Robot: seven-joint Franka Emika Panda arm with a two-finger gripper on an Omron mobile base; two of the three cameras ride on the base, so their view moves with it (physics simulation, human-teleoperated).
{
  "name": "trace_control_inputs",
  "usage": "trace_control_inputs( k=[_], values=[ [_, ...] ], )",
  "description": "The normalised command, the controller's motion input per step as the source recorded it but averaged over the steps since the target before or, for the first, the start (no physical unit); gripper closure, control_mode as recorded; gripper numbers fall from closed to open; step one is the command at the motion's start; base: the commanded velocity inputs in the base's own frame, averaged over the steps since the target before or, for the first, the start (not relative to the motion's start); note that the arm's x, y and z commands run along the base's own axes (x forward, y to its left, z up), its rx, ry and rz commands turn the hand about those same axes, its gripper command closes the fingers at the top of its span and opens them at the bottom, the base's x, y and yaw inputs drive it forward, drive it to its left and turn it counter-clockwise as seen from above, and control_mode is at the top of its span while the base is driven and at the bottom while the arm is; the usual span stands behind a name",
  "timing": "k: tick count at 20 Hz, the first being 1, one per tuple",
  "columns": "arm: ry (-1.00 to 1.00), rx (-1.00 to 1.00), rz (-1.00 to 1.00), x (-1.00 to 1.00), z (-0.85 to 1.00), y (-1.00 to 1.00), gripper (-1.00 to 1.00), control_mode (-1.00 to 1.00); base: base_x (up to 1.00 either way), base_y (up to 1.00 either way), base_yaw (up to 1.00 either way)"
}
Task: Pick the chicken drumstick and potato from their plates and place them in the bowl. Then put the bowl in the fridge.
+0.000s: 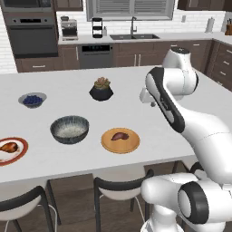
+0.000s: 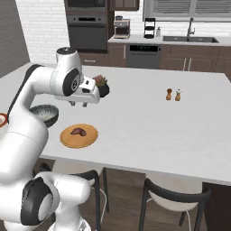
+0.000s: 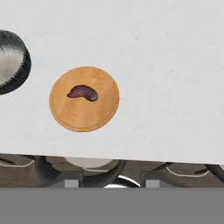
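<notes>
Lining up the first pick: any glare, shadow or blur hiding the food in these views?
Left base view: even light, soft-edged, chicken drumstick cut close by the frame edge. Right base view: potato small but unshaded. Hand view: potato sharp on the wooden plate, no glare.

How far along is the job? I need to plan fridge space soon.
Nothing is done yet: the chicken drumstick lies on the red-rimmed plate, the potato on the wooden plate, and the bowl holds neither. The gripper hangs above the counter holding nothing. Both pickups and the fridge step remain.
</notes>
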Motion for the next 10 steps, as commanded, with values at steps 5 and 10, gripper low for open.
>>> trace_control_inputs(
  k=[5,10],
  values=[
    [-0.06,0.00,0.01,-0.45,-0.02,0.01,-1.00,-1.00,0.00,0.00,0.00],
    [-0.02,0.00,0.03,-0.97,-0.20,0.40,-1.00,-1.00,0.00,0.00,0.00]
  ],
)
